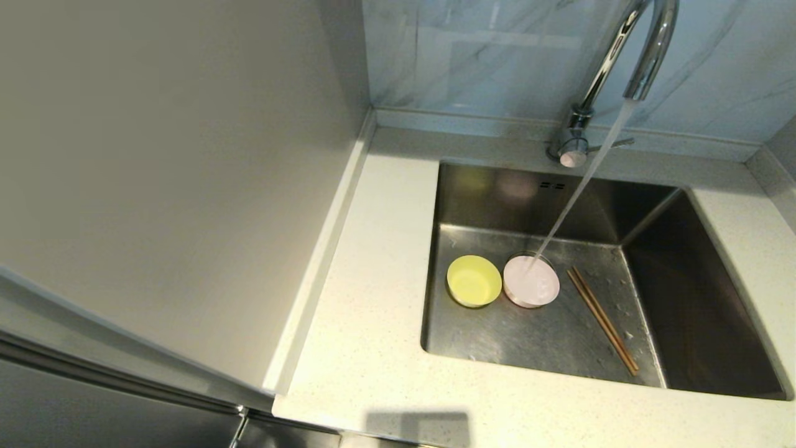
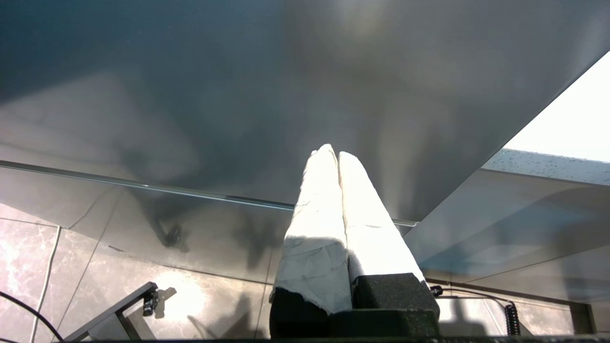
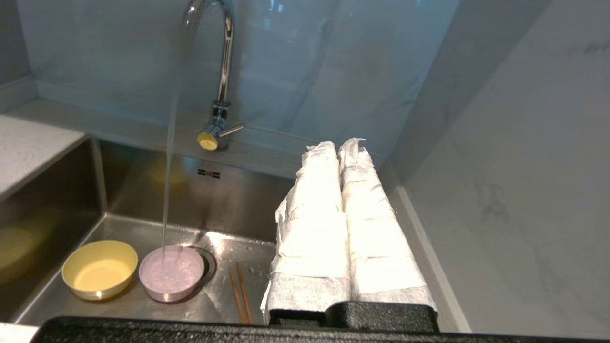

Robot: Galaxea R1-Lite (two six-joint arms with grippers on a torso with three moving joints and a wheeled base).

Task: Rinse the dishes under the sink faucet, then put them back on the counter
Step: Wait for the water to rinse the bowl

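Note:
The yellow-green bowl (image 1: 474,280) (image 3: 100,269) and the pale pink bowl (image 1: 531,281) (image 3: 172,273) stand side by side on the floor of the sink (image 1: 547,336). Water runs from the chrome faucet (image 1: 628,56) (image 3: 224,71) into the pink bowl, which sits over the drain. The chopsticks (image 1: 602,319) (image 3: 238,293) lie flat to the right of the bowls. My right gripper (image 3: 336,145) is shut and empty in front of the sink's right side. My left gripper (image 2: 333,155) is shut, parked low beside the cabinet, away from the sink. Neither arm shows in the head view.
The speckled counter (image 1: 373,311) wraps the sink on the left and front. A plain wall panel (image 1: 155,186) rises on the left, and a marbled backsplash (image 1: 485,56) stands behind the faucet. The faucet's side lever (image 1: 615,144) sticks out to the right.

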